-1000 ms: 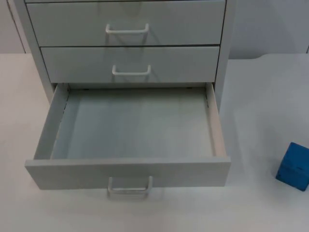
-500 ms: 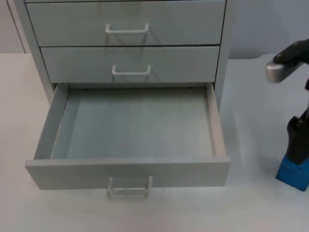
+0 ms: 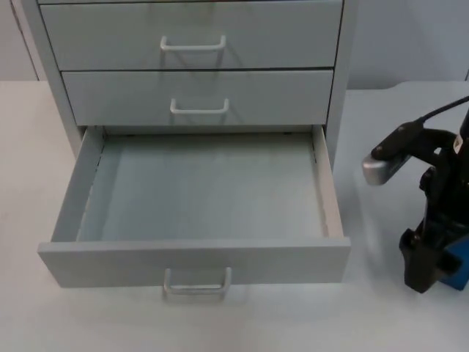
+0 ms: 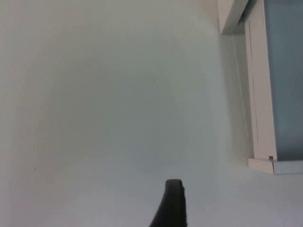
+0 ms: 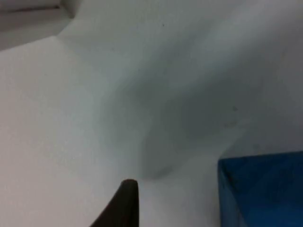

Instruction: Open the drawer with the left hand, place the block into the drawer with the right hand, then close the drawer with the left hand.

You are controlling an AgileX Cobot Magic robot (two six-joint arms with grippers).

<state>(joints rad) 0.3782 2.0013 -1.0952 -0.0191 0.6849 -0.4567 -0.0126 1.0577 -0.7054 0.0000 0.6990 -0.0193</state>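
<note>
No text, label, brand, number or sign can be read anywhere. The grey drawer fronts [image 3: 192, 262] are plain, and the blue block [image 5: 261, 189] shows bare faces with no marking.

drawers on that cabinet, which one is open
The bottom drawer is open: pulled out toward the camera, its bare inside showing. The middle drawer and top drawer above it sit shut, flush with the cabinet front.

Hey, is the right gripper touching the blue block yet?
Cannot tell. In the top view the right gripper overlaps the blue block, hiding any contact; the right wrist view shows table between one fingertip and the block.
</note>
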